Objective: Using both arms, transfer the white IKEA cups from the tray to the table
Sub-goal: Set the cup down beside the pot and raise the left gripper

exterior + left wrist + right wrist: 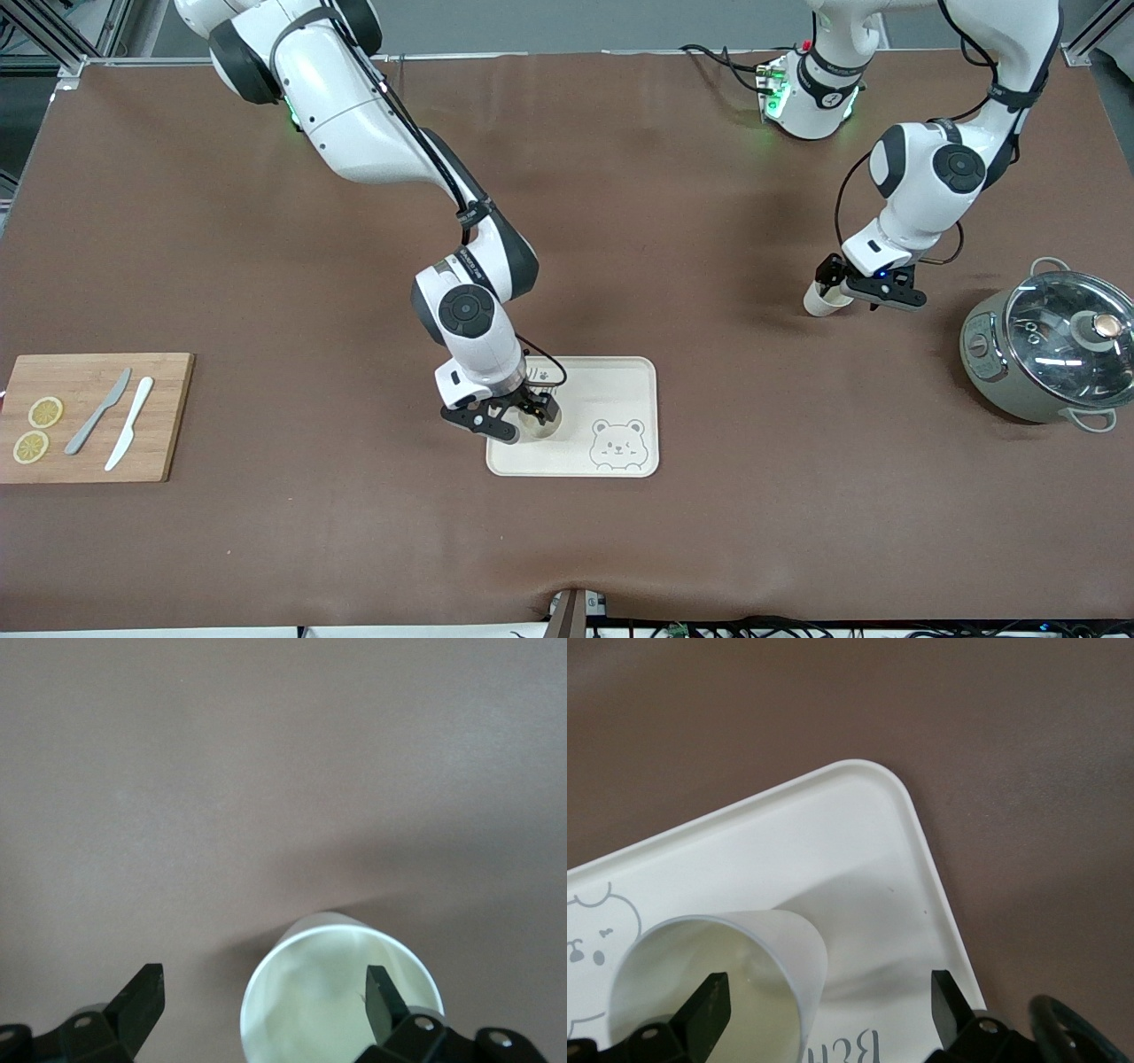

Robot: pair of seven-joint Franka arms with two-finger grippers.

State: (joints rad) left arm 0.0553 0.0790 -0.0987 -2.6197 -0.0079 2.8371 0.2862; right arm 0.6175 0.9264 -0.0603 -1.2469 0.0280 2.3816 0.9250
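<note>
One white cup [540, 427] stands on the bear-printed tray [611, 388], at its end toward the right arm. My right gripper [523, 415] is open over it. In the right wrist view one finger [709, 1005] is inside the cup [744, 948], the other finger [948, 997] is outside over the tray [859, 815], and the gripper's midpoint [828, 1001] lies by the cup wall. The second white cup [821, 300] stands on the brown table toward the left arm's end. My left gripper [855, 291] is open across its wall. One finger [381, 992] is inside the cup [319, 992], and the midpoint [261, 992] is at its rim.
A grey-green pot with a glass lid [1050, 354] stands at the left arm's end, nearer the front camera than the second cup. A wooden cutting board [89, 443] with two knives and lemon slices lies at the right arm's end. The table's front edge is below.
</note>
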